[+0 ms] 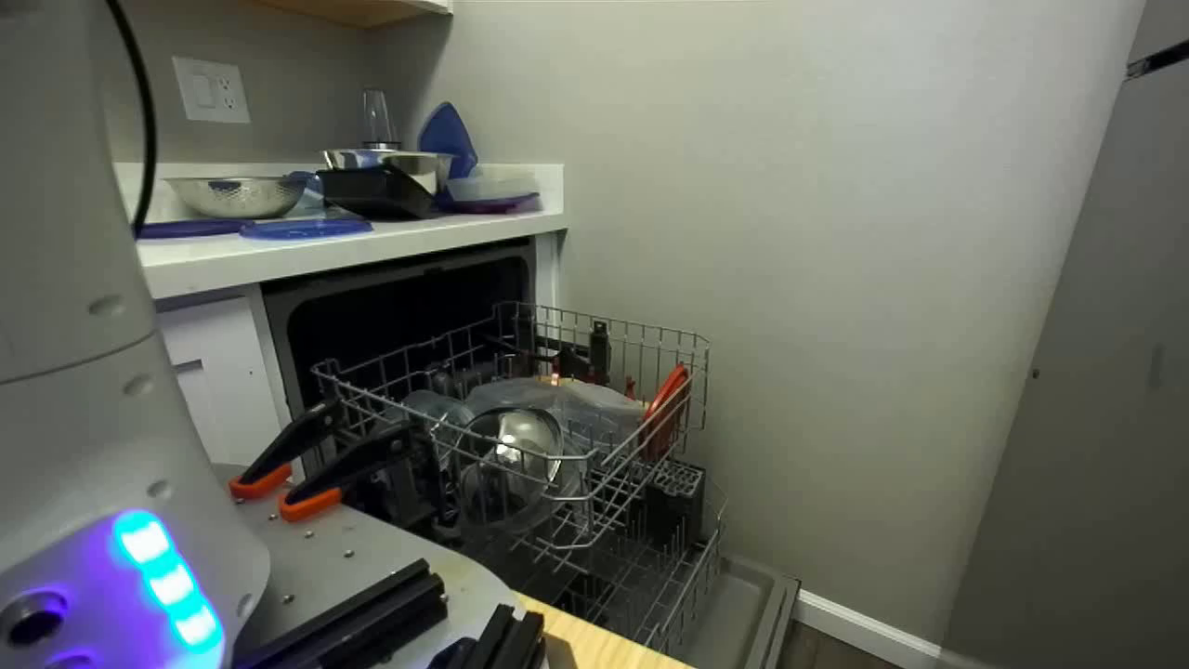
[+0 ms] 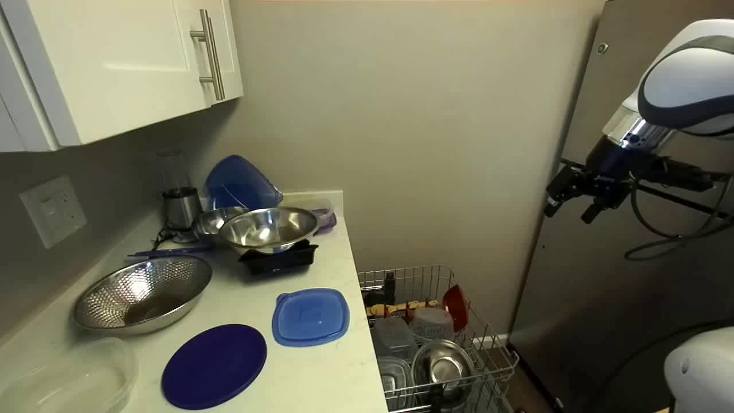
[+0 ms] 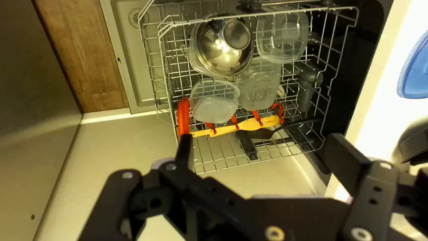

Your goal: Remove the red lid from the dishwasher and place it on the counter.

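The red lid [image 1: 665, 409] stands on edge at the side of the dishwasher's upper rack in both exterior views [image 2: 456, 308]. In the wrist view it is a narrow red-orange strip [image 3: 183, 117], its lower end partly behind a finger. The dishwasher [image 1: 409, 311] is open, dark inside, with its wire rack [image 2: 414, 268] pulled out. The white counter [image 1: 372, 251] is beside and above it, also seen in an exterior view [image 2: 315, 376]. My gripper [image 2: 570, 211] is open and empty, up and right of the rack, apart from the lid. Its fingers spread wide in the wrist view [image 3: 262, 144].
The rack holds clear containers [image 3: 259, 88], a metal bowl [image 3: 225, 47] and a yellow piece with red straps [image 3: 249, 124]. The counter holds a colander [image 2: 143, 295], a steel bowl [image 2: 269, 228] and blue lids [image 2: 311, 316] [image 2: 215, 367]. A grey wall stands behind the rack.
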`<state>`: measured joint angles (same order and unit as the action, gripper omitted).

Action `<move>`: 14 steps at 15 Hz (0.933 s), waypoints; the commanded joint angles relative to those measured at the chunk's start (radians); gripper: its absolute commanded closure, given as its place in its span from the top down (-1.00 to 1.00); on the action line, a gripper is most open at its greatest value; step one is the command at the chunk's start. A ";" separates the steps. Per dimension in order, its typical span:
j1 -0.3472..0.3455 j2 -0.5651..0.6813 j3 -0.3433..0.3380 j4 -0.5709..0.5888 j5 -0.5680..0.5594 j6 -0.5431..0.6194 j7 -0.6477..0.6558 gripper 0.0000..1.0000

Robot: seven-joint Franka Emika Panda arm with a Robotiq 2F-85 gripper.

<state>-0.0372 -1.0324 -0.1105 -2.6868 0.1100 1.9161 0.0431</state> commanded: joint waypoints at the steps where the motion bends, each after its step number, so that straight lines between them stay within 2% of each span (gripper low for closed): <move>1: -0.014 0.003 0.009 0.003 0.011 -0.004 -0.010 1.00; 7: -0.013 0.009 0.009 0.004 0.007 0.000 -0.014 1.00; 9: -0.029 0.052 0.009 0.006 -0.026 0.035 -0.026 1.00; 14: -0.048 0.288 -0.071 0.035 -0.095 0.240 -0.104 1.00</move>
<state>-0.0649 -0.9163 -0.1444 -2.6866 0.0408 2.0464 0.0120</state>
